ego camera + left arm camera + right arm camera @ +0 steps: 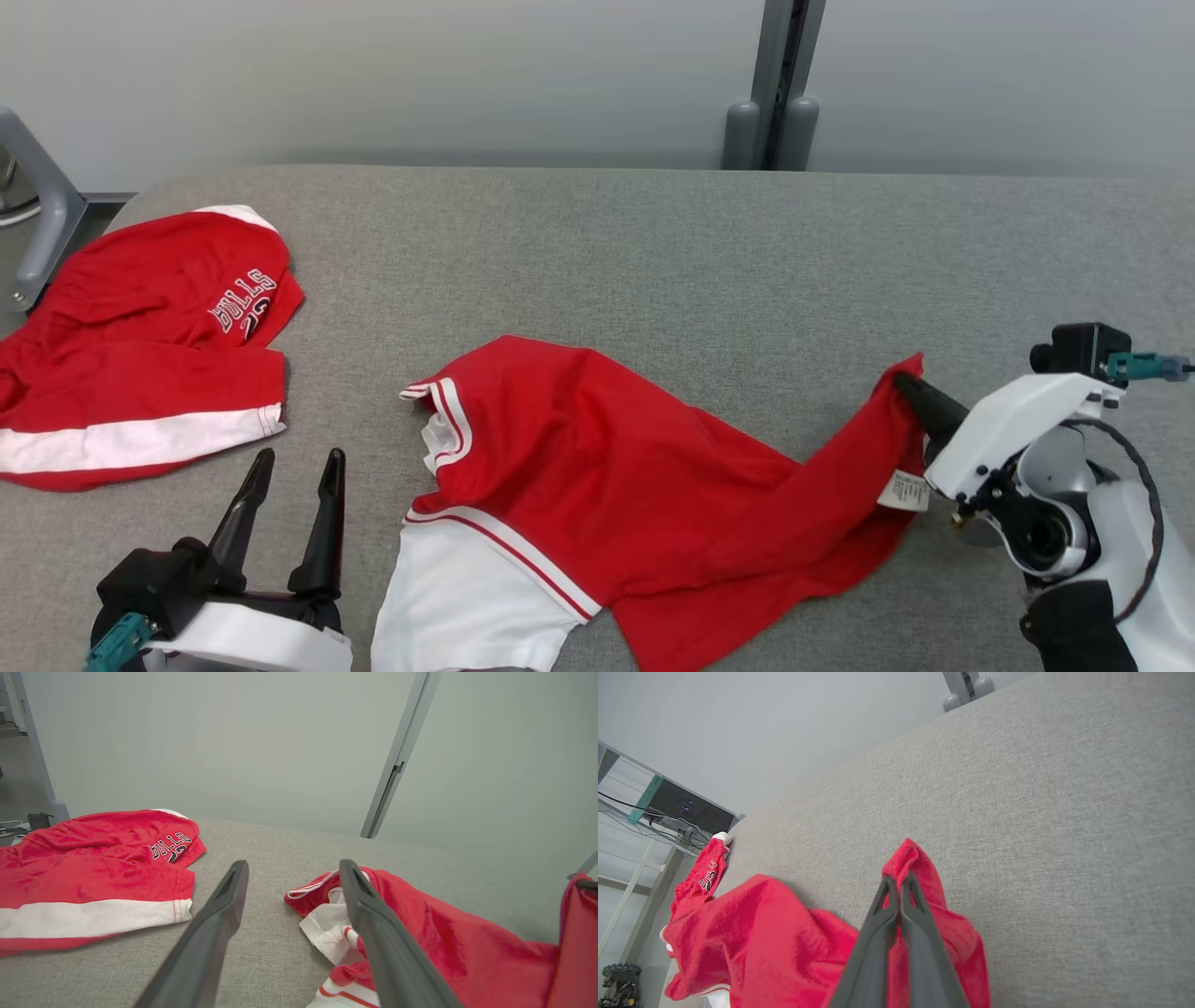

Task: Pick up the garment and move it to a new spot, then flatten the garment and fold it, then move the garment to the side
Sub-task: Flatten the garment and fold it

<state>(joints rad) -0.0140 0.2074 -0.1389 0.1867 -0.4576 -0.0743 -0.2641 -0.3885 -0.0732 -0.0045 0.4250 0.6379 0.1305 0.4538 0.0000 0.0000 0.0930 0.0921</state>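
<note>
Setting: robotics lab or test room. Indicators: padded grey worktable, bare pale partition wall, grey metal post, black electronics box with loose cables on metal rack.

- Left gripper: two long, tapering dark fingers, matt and flat-faced, on a black base.
- White shell under that base, with a teal connector at its side.
- Right gripper: dark fingers and an angular white housing with small dark screws.
- Black camera box with a teal plug.
- Thin black cable curving past a round grey joint.
</note>
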